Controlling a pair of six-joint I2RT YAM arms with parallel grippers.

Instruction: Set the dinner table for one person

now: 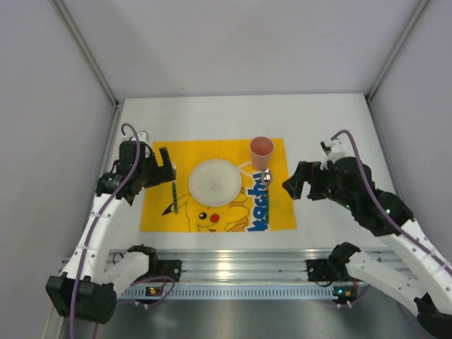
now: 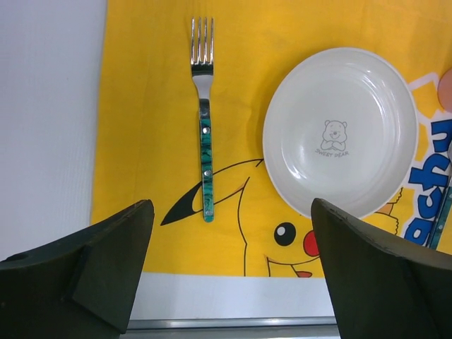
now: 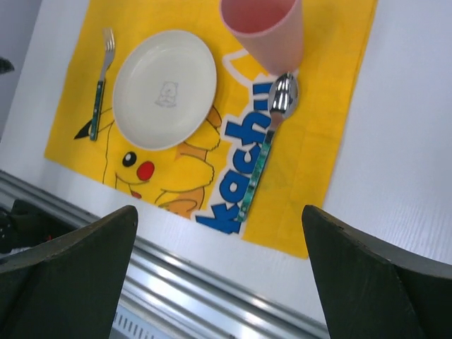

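White dinner table (image 1: 212,113), rail (image 1: 233,265) running left–right at near edge — left end effector (image 2: 232,212), right end effector (image 3: 219,215) spread, empty

A silver fork with a green marbled handle (image 2: 205,127) lies straight on the yellow Pikachu-print cloth mat (image 2: 141,106), tines pointing away, just left of a round white plate (image 2: 311,162) printed with a small bear. The two do not touch. The flat white tabletop (image 2: 49,120) borders the mat, ending at a ribbed aluminium rail (image 2: 233,326). The left gripper (image 2: 232,212) is spread wide, its dark fingers (image 2: 106,261) holding nothing.
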